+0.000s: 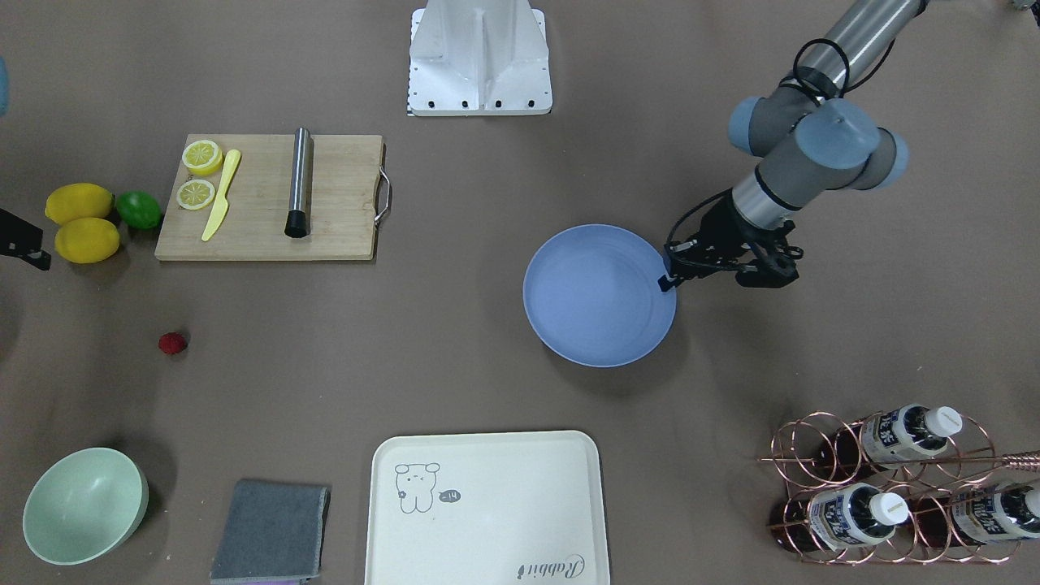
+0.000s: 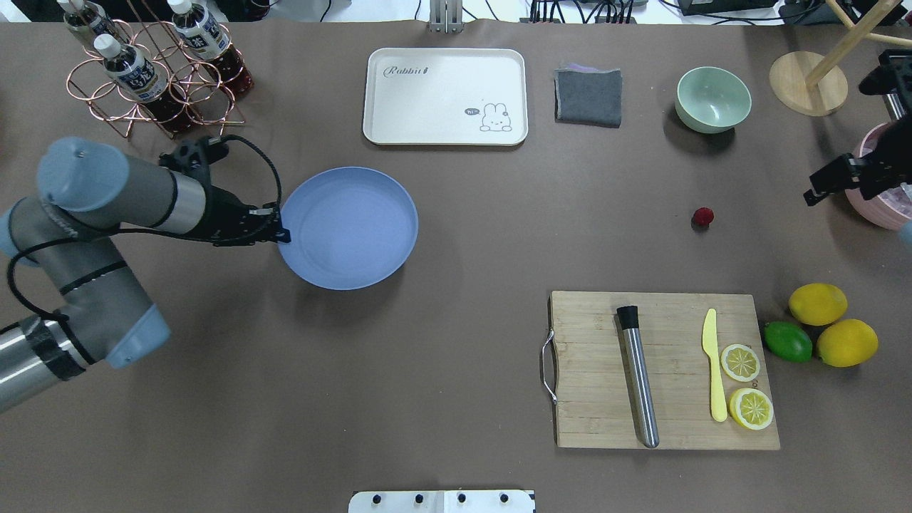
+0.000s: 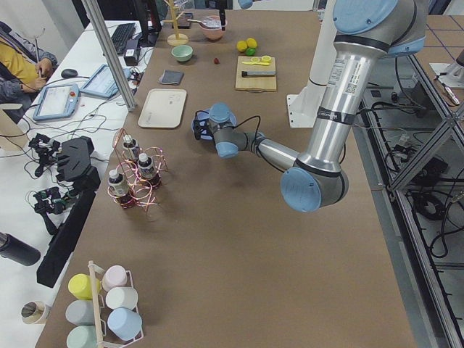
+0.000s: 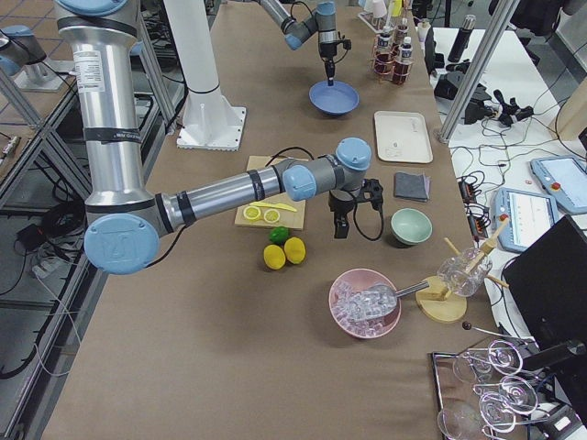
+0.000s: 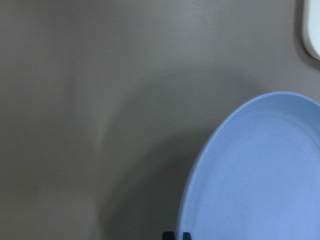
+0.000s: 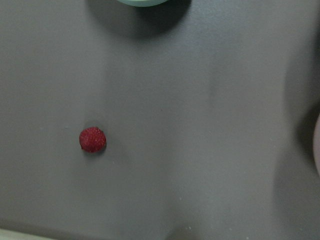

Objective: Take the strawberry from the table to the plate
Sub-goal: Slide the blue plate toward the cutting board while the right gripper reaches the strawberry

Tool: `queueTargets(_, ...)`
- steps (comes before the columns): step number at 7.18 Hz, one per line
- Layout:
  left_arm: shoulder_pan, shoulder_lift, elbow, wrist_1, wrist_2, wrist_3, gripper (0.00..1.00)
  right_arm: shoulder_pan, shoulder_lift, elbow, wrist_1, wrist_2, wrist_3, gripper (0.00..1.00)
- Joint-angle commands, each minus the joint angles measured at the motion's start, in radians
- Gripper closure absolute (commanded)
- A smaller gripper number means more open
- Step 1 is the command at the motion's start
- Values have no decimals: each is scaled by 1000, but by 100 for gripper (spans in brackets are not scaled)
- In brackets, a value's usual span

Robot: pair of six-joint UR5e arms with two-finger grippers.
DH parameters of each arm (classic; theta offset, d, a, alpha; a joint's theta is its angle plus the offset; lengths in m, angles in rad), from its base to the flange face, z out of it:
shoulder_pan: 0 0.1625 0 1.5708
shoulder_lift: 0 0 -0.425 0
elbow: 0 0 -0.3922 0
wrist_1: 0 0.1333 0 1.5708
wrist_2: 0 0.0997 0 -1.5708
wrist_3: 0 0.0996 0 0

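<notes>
The strawberry (image 2: 703, 216) (image 1: 172, 343) is a small dark-red berry lying alone on the brown table (image 2: 463, 320). It sits left of centre in the right wrist view (image 6: 92, 139). My right gripper (image 2: 811, 197) (image 1: 32, 258) hovers off to the berry's side, clear of it. It looks open with nothing held, and none of its fingers appear in its wrist view. The blue-grey plate (image 2: 348, 228) (image 1: 600, 295) (image 5: 260, 175) is held up empty above the middle of the table. My left gripper (image 2: 281, 234) (image 1: 666, 280) is shut on the plate's rim.
A cutting board (image 2: 662, 370) with a steel rod, a yellow knife and lemon slices lies near the berry. Two lemons (image 2: 818, 303) and a lime (image 2: 788, 341) sit beside it. A green bowl (image 2: 713, 98), pink bowl (image 2: 883, 206), grey cloth (image 2: 588, 96), cream tray (image 2: 445, 96) and bottle rack (image 2: 153, 71) ring the table.
</notes>
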Motion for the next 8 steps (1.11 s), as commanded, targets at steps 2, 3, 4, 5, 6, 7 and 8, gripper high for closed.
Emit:
queueTargets(2, 212, -165, 1, 127, 199, -101, 100, -140, 64, -180, 265, -108, 223, 3)
queueTargets(3, 240, -181, 3, 130, 229, -129, 100, -188, 66, -214, 345, -148, 284, 5)
queueTargets(4, 251, -187, 7, 132, 232, -133, 100, -206, 111, -254, 347, -163, 288, 5)
queueTargets(5, 262, -188, 9, 132, 252, -134, 100, -225, 157, -297, 349, -177, 305, 5)
queueTargets(6, 263, -188, 9, 132, 253, -134, 100, -231, 159, -301, 361, -180, 312, 5)
queueTargets(7, 262, -184, 7, 130, 252, -132, 96, -245, 161, -305, 364, -185, 313, 5)
queueTargets(8, 262, -188, 7, 132, 252, -132, 26, -245, 158, -304, 367, -185, 313, 13)
